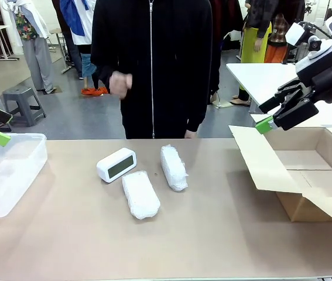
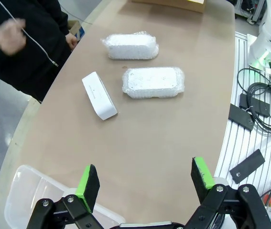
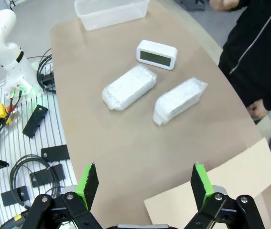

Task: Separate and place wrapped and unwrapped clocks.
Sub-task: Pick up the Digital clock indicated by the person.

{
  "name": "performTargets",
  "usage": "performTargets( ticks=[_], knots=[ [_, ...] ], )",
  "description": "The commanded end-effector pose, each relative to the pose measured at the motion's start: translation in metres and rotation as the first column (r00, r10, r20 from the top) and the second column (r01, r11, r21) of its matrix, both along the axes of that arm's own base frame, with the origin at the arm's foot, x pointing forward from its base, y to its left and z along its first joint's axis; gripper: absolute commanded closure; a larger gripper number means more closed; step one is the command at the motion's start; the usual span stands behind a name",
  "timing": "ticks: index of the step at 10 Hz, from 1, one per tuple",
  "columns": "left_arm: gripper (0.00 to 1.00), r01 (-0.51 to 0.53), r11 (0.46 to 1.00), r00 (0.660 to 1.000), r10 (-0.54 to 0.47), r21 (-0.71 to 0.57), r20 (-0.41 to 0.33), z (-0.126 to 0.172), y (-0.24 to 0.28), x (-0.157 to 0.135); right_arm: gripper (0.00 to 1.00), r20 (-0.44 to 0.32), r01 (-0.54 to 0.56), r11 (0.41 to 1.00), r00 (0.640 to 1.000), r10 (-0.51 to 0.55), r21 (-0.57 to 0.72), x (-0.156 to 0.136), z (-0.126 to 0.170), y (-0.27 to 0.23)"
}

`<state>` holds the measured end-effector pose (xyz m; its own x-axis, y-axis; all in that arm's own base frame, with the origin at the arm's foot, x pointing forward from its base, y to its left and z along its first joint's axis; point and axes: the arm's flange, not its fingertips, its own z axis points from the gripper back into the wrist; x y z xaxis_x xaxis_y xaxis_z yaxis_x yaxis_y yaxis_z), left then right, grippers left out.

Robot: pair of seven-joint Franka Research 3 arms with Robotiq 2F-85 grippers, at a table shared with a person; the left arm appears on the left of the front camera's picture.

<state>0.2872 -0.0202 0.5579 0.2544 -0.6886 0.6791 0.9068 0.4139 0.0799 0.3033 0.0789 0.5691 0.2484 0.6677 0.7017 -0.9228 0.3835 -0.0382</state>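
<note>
So, nothing sorted yet: bare white rounded digital clock [image 1: 117, 164] and two white bubble-wrap bundles [image 1: 140, 195] [image 1: 173, 167] wait together, my left gripper [image 2: 145, 177] and right gripper [image 3: 144, 179] gaping empty.

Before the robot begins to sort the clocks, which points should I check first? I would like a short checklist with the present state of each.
1. left hand open, holding nothing: ok.
2. right hand open, holding nothing: ok.
3. clock, near bundle and far bundle lie apart, none stacked: ok.
4. tub without lid: ok.
5. box flaps open: ok.
6. person's raised hand away from the clocks: ok.
</note>
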Motion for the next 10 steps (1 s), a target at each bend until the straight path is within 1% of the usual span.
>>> performTargets(
  ticks=[1, 10],
  knots=[
    [0.0, 0.015, 1.0, 1.0, -0.015, -0.005, 0.001, -0.0012, 0.0008, 0.001, 0.0, 0.0, -0.021, 1.0, 1.0, 0.021, 0.024, 0.0011, 0.0004, 0.0004],
    [0.0, 0.015, 1.0, 1.0, -0.015, -0.005, 0.001, -0.0012, 0.0008, 0.001, 0.0, 0.0, -0.021, 1.0, 1.0, 0.021, 0.024, 0.0011, 0.0004, 0.0004]
  ],
)
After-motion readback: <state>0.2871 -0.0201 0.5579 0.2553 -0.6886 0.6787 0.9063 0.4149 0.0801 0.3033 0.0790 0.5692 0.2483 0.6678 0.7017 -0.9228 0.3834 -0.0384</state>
